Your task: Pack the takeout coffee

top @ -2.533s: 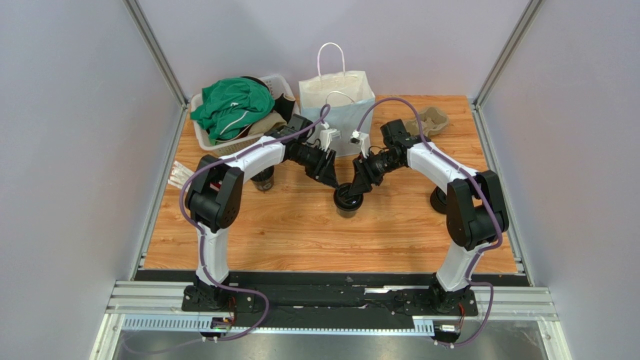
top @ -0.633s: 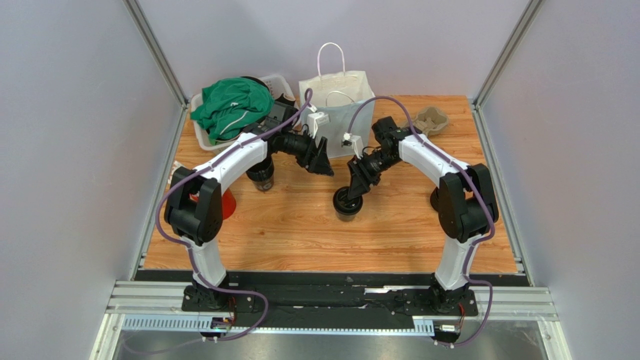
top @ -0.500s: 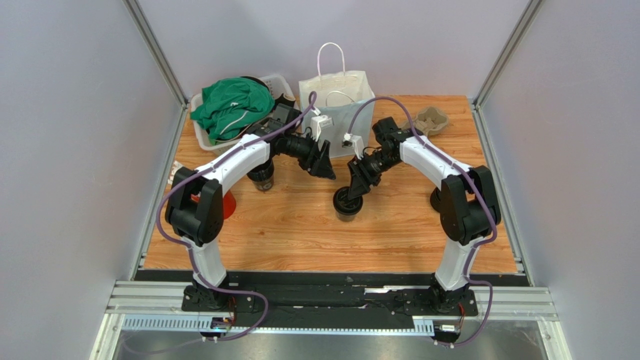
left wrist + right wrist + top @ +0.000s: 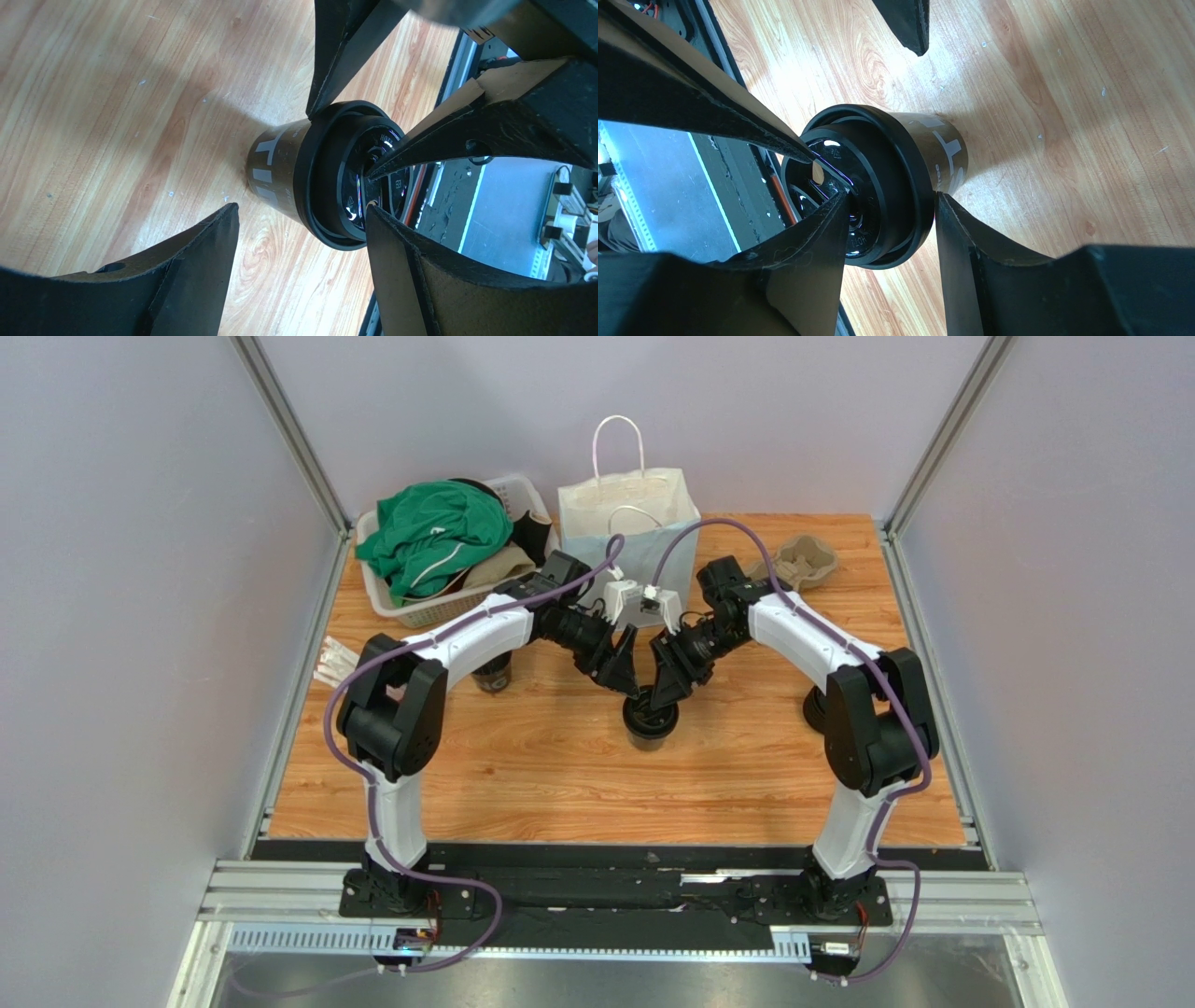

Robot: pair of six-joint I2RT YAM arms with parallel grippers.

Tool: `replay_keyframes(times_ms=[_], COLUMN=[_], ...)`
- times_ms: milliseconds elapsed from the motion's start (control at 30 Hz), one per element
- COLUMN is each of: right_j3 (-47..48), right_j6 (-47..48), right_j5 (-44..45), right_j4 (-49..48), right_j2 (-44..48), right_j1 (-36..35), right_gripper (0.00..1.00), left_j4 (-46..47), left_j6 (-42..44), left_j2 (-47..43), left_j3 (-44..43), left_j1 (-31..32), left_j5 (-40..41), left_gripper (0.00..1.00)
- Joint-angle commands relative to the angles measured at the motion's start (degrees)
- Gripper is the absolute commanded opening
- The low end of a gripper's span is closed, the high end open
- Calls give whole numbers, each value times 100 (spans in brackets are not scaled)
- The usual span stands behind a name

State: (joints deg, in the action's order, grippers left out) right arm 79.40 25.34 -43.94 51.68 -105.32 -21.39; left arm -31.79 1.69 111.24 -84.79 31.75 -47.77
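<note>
The right gripper (image 4: 889,199) pinched the lid rim of the takeout coffee (image 4: 647,725); the left gripper (image 4: 300,210), spread, straddled it from eleven o'clock.

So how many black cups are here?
2: the centre cup between the arms, and a second cup partly hidden behind the left arm, near the basket. The arms may hide more.

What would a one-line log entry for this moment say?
right gripper: shut on takeout coffee lid rim | left gripper: open beside it | coffee: upright on table | paper bag: standing behind
</note>
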Motion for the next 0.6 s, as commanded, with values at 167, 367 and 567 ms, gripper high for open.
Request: replay_keyframes(times_ms=[167,367,567], right_j3=[-407,-513,-548], right_j6=[296,155,94], right_j5=[1388,1380,1397], right_j4=[-342,-536,-624], right_j2=[-226,-165,-138], right_j1=[-50,-41,-50], right_gripper=[49,49,49], left_j4=[268,1359,1895], left_j6=[-229,-758,-1135], left_j2=[65,-568,-1025], left_j3=[146,999,1448], left_j1=[262,218,104], left_j5=[-382,-268,30], left_gripper=[75,77,78])
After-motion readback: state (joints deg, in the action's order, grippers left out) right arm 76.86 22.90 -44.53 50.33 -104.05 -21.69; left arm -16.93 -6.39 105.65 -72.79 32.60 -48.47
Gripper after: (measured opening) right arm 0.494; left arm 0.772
